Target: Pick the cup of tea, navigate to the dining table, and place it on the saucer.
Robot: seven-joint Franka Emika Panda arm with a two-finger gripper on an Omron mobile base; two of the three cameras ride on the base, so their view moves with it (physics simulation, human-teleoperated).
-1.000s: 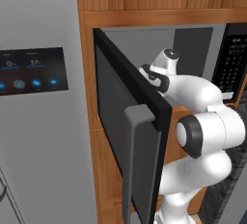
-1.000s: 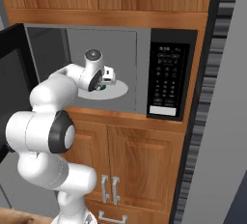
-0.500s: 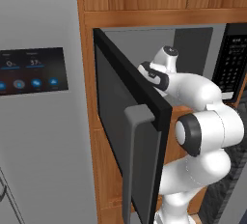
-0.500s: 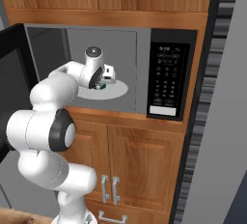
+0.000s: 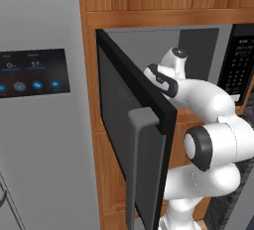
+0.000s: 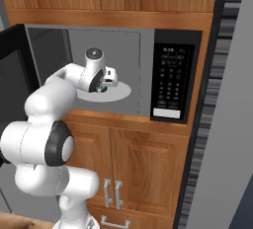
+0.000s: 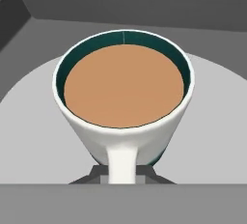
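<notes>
The cup of tea [image 7: 123, 88] is a white mug with a teal inner wall and light brown liquid. It is inside an open microwave, over the round grey turntable [image 7: 29, 121], with its handle pointing at the hand. My gripper [image 7: 121, 174] is shut on that handle, one dark fingertip pressed against each side. From the right base view, the hand reaches into the cavity and the gripper [image 6: 102, 86] holds the cup [image 6: 101, 89] just above the turntable [image 6: 118, 93]. The saucer and the dining table are out of view.
The microwave door [image 5: 131, 140] stands swung open to the left, close beside my arm. The control panel [image 6: 170, 82] bounds the cavity on the right. Wooden cabinets [image 6: 143, 169] sit above and below, and a grey fridge with a touch screen [image 5: 32, 73] stands at the left.
The hand has risen slightly inside the microwave, with the cup in its grip. The base and both base views have stayed put.
</notes>
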